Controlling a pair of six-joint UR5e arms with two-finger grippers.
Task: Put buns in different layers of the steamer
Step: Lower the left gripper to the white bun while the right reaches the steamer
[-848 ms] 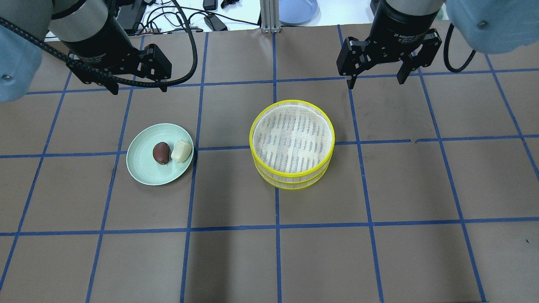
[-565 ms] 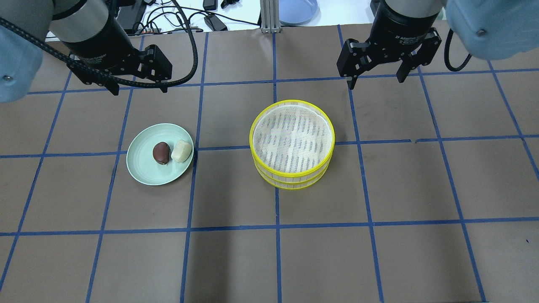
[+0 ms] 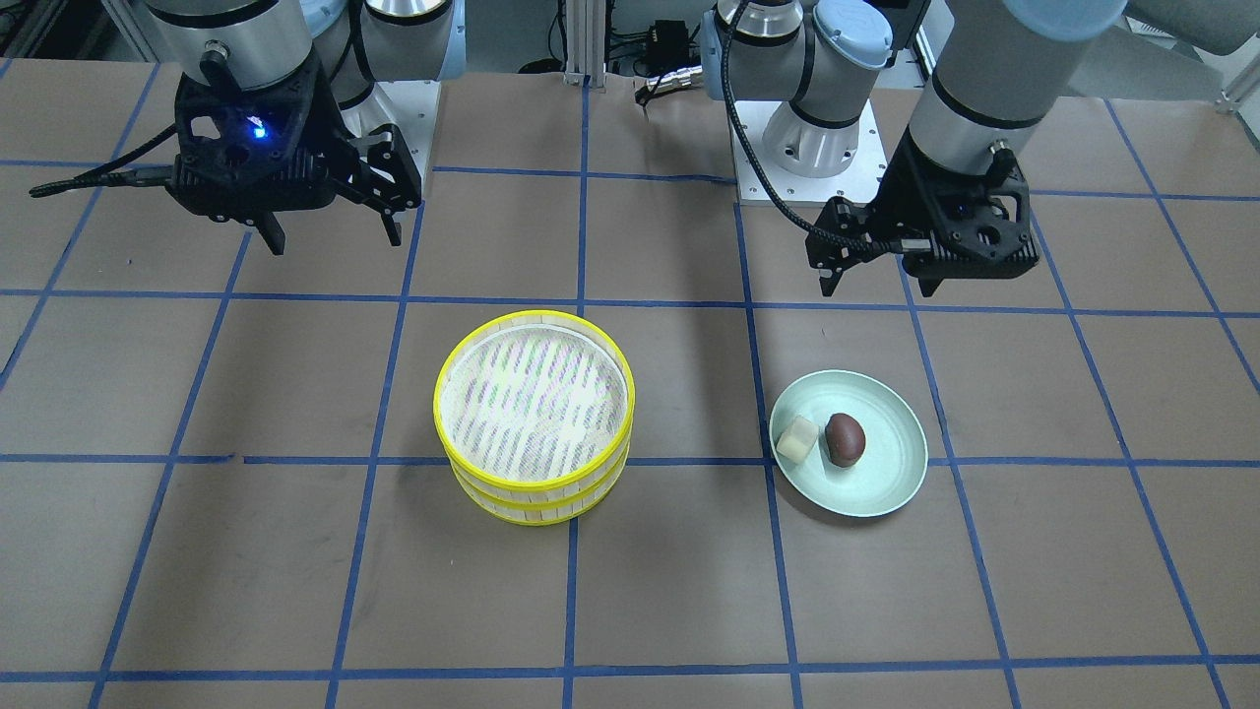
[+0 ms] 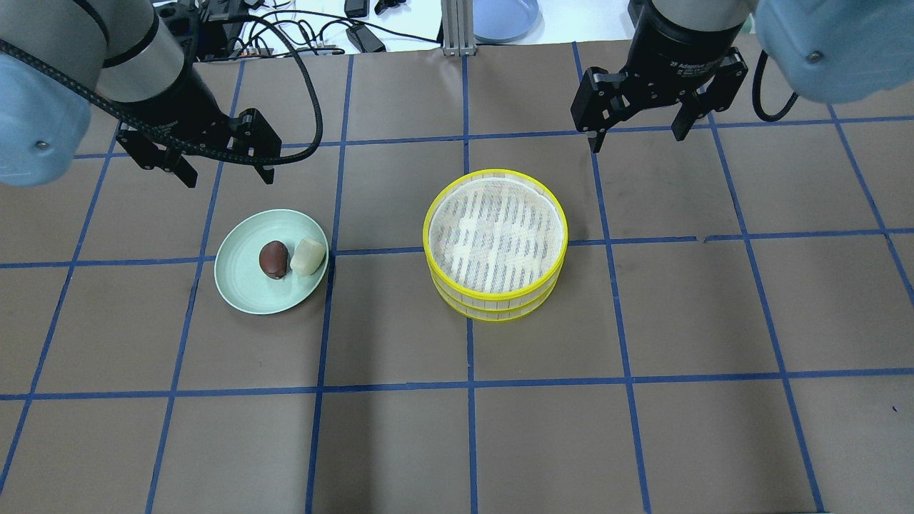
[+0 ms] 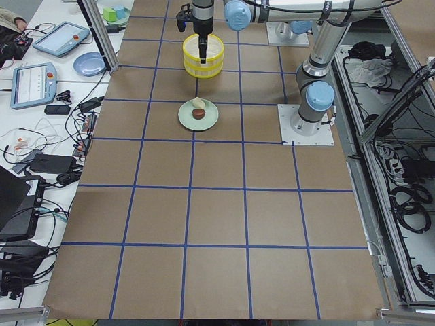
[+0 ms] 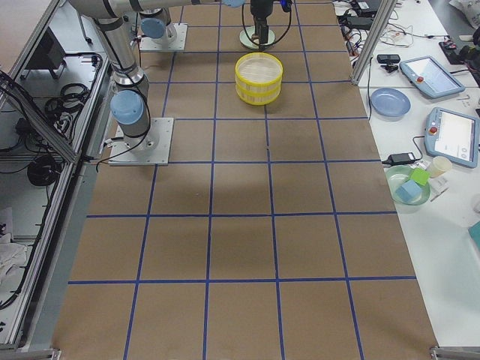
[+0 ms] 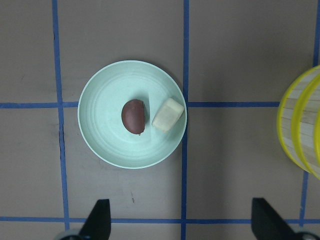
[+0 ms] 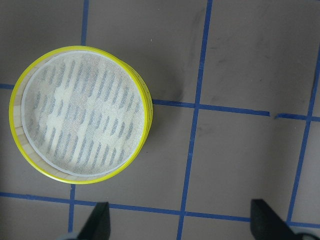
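The dark reddish-brown bun (image 4: 273, 259) and the pale cream bun (image 4: 308, 256) lie side by side, a small gap apart, on a pale green plate (image 4: 243, 289). Both show in the left wrist view, brown (image 7: 133, 116) and cream (image 7: 168, 114). The two steamer layers are stacked at mid-table, the upper layer (image 4: 495, 173) empty on the lower layer (image 4: 493, 312). My left gripper (image 4: 228, 177) is open and empty, hovering just behind the plate. My right gripper (image 4: 635, 140) is open and empty, hovering behind and to the right of the steamer (image 8: 15, 95).
The brown table (image 4: 643, 428) carries a blue tape grid. Beyond its far edge lie cables, a blue plate (image 4: 507, 18) and an aluminium post (image 4: 453, 28). Tablets and bowls sit on the side bench (image 6: 442, 112).
My left gripper has moved forward and down toward the green plate, still open. My right gripper has barely moved. Buns and steamer have not moved.
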